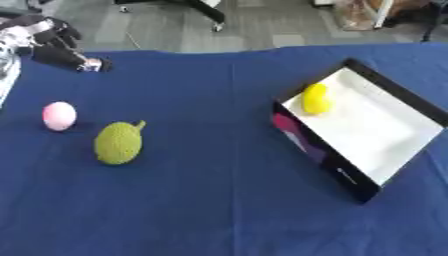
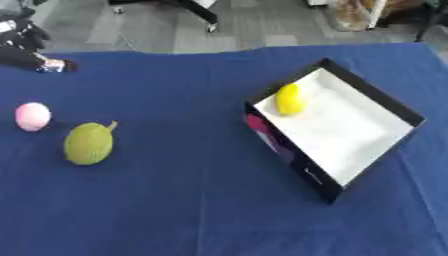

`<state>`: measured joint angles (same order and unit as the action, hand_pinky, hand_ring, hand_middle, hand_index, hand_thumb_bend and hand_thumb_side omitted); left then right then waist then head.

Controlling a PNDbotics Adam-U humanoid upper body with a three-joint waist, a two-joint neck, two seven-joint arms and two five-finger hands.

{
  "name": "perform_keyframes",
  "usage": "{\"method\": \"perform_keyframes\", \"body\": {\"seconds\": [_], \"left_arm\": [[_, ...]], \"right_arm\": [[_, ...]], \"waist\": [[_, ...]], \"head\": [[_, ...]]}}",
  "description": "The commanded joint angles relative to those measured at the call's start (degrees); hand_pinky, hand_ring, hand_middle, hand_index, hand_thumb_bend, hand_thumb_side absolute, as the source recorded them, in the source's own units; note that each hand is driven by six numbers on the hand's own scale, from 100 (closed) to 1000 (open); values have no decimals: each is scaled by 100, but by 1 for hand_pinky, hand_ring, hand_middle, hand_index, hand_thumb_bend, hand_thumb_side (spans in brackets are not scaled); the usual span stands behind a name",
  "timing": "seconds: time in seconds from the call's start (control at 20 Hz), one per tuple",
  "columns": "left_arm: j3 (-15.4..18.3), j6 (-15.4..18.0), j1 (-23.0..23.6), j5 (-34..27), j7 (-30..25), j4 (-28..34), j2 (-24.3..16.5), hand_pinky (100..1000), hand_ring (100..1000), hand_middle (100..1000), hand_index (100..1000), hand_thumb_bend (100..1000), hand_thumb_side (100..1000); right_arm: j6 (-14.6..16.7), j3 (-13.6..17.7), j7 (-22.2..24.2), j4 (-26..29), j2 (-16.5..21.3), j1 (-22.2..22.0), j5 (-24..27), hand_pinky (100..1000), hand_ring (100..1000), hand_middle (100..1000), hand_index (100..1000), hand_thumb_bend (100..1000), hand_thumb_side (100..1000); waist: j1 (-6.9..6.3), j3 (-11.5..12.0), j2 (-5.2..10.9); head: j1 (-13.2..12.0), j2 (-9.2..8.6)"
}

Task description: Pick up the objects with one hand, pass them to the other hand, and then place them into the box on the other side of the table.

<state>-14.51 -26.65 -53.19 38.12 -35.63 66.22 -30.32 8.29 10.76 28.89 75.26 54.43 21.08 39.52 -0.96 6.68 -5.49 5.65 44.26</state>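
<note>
— Why are the pink ball (image 1: 59,115) and green fruit (image 1: 118,143) on the desk's (image 1: 201,200) left?
— They await the left hand (image 1: 52,42), far left; I cannot tell its fingers' state. The box (image 1: 411,102) at right holds a yellow fruit (image 1: 316,99).

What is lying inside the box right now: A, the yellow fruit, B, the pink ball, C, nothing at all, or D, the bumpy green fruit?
A: the yellow fruit lies on the white floor of the box, near its left corner, while the pink ball and the bumpy green fruit lie on the blue cloth.
</note>
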Motion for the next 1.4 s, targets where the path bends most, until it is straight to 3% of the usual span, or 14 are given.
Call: {"method": "perform_keyframes", "body": {"seconds": [0.05, 0.5, 0.95, 1.4], "left_arm": [[146, 10, -196, 240, -251, -240, -234, 881, 869, 752, 860, 658, 388], [313, -32, -288, 667, -751, -825, -337, 883, 869, 767, 860, 750, 431], [421, -65, -347, 1612, -1066, -1449, -269, 882, 872, 784, 845, 844, 401], [678, -265, -324, 2262, -896, -1975, -177, 876, 869, 787, 810, 784, 291]], "right_arm": [[37, 95, -34, 90, 306, 32, -58, 1000, 1000, 1000, 1000, 100, 516], [73, 85, -58, 74, 253, 15, -220, 1000, 1000, 1000, 1000, 100, 517], [126, 9, -37, 68, 160, 29, -457, 1000, 1000, 1000, 1000, 100, 517], [183, -33, -38, 47, 49, -9, -704, 1000, 1000, 1000, 1000, 100, 518]], "waist": [[-38, -30, -2], [-30, -106, -95], [-36, -156, -168], [-14, -193, -233]], "head": [[-78, -14], [-189, -14], [-231, -14], [-293, -14]]}}
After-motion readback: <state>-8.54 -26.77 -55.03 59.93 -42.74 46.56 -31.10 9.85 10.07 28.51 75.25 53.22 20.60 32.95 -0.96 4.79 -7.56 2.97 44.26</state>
